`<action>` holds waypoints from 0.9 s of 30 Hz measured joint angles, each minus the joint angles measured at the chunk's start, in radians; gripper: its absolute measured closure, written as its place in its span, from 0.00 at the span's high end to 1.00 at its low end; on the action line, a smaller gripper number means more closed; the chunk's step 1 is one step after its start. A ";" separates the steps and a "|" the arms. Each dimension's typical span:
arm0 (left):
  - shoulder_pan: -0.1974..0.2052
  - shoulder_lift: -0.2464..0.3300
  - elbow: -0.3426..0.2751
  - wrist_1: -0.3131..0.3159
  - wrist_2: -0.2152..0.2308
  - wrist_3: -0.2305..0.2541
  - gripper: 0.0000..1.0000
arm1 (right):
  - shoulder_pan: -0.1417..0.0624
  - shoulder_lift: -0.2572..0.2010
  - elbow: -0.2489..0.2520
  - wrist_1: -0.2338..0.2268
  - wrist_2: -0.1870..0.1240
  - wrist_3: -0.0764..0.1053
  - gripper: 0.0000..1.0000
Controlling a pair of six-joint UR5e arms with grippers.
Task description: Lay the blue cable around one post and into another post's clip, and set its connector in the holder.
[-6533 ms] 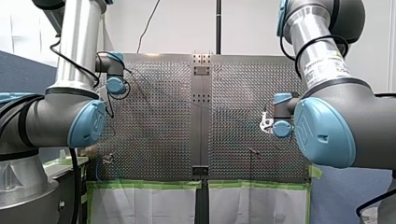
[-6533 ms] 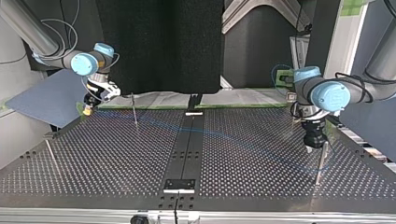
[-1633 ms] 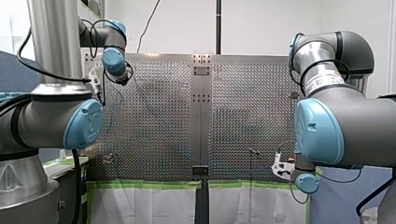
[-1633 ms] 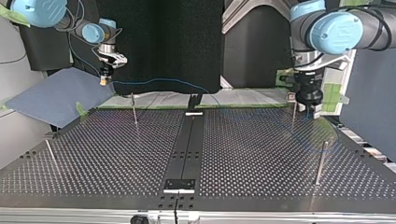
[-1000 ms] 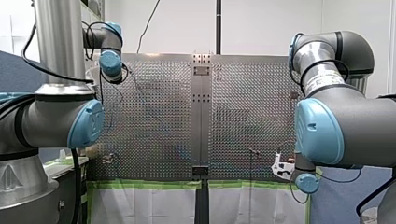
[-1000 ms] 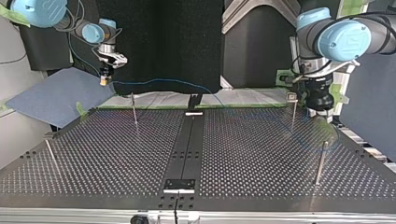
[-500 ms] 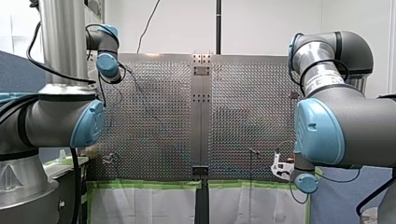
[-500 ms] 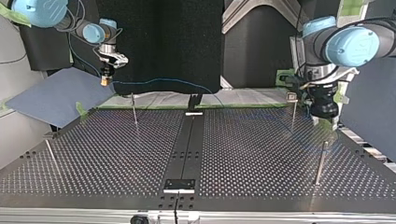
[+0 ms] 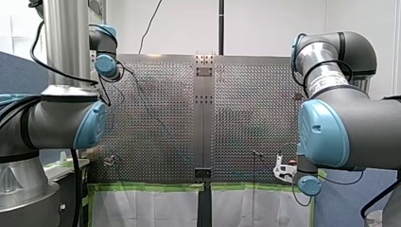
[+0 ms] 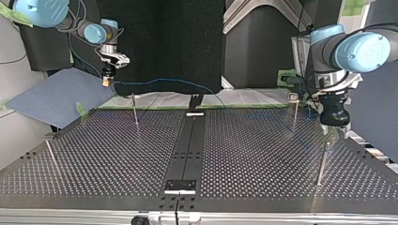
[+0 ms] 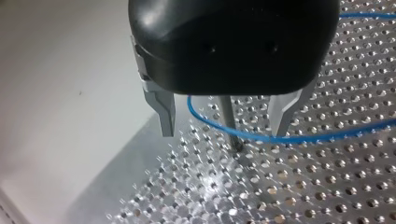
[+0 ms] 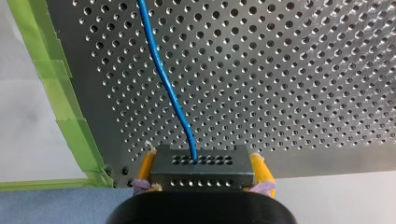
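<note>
Perforated table [image 10: 263, 159], blue cable [image 12: 164, 84] strung across. My right gripper [image 12: 203, 164] pinches the connector [image 12: 201, 175]. My left gripper [image 11: 224, 124], spread, straddles a post [image 11: 231, 133]; I'd loop low.

Four posts [image 10: 134, 111] [image 10: 294, 114] [image 10: 50, 154] [image 10: 321, 161] are counted on the bench [image 10: 117, 157], two far and two near. One blue cable [image 12: 162, 74], one connector [image 12: 201, 164] and two grippers [image 11: 224, 133] [image 12: 203, 179] are seen.
</note>
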 joint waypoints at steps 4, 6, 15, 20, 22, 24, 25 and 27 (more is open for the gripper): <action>0.005 -0.026 0.003 0.002 0.024 -0.013 0.99 | 0.001 0.000 0.000 0.002 0.000 -0.004 0.00; 0.007 -0.037 0.007 0.002 0.029 -0.014 0.99 | 0.001 0.000 0.000 0.003 0.000 -0.005 0.00; 0.024 -0.054 0.020 0.003 0.018 -0.009 0.99 | 0.004 0.000 -0.001 0.005 0.001 -0.006 0.00; 0.031 -0.080 0.035 0.000 0.028 0.007 0.99 | 0.008 0.000 -0.004 0.005 0.000 -0.007 0.00; 0.032 -0.096 0.048 -0.009 0.037 0.022 0.99 | 0.011 0.000 -0.005 0.005 0.000 -0.008 0.00; 0.031 -0.111 0.062 -0.021 0.044 0.038 0.99 | 0.014 0.000 -0.005 0.005 0.001 -0.008 0.00; 0.031 -0.115 0.069 -0.025 0.045 0.042 0.99 | 0.015 0.000 -0.005 0.005 0.001 -0.009 0.00; 0.030 -0.120 0.085 -0.034 0.046 0.048 0.99 | 0.017 0.000 -0.006 0.005 0.001 -0.009 0.00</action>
